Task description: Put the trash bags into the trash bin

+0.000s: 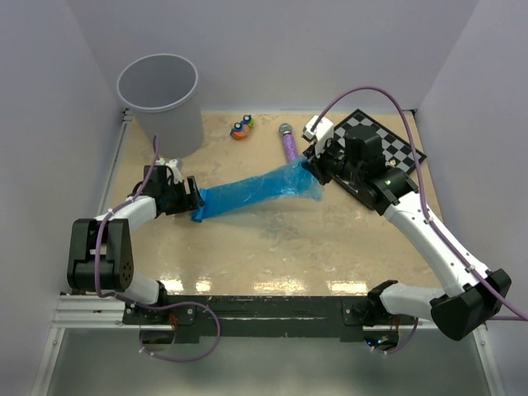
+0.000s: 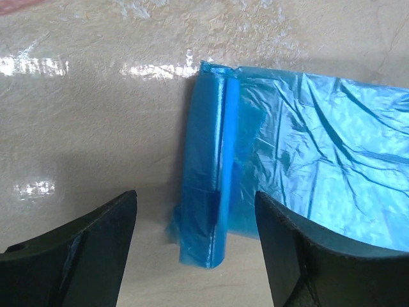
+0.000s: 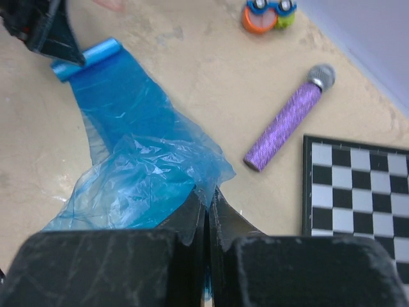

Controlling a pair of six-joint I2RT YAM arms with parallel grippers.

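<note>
Inspecting the table (image 1: pixel 272 256), you will find the trash bags (image 1: pixel 256 191) stretched from its surface up to your right gripper as one partly unrolled strip of blue film. The rolled end lies toward your left arm and the loose, crumpled end is raised toward your right. Your right gripper (image 3: pixel 208 214) is clamped on that loose end, with film bunched at its tips. Your left gripper (image 1: pixel 191 200) has its fingers spread, one on either side of the rolled end (the roll lies on the surface between them, touched by neither in the wrist view). The trash bin (image 1: pixel 169 124) stands upright in the far left corner, beyond the left gripper and apart from the film.

Surrounding items:
- A purple microphone (image 1: pixel 289 142) lies just past the loose end, near the right gripper.
- A small orange, blue and green toy (image 1: pixel 241 129) sits at the far edge, between bin and microphone.
- A checkerboard (image 1: pixel 400 148) lies at the far right, partly covered by the right arm
</note>
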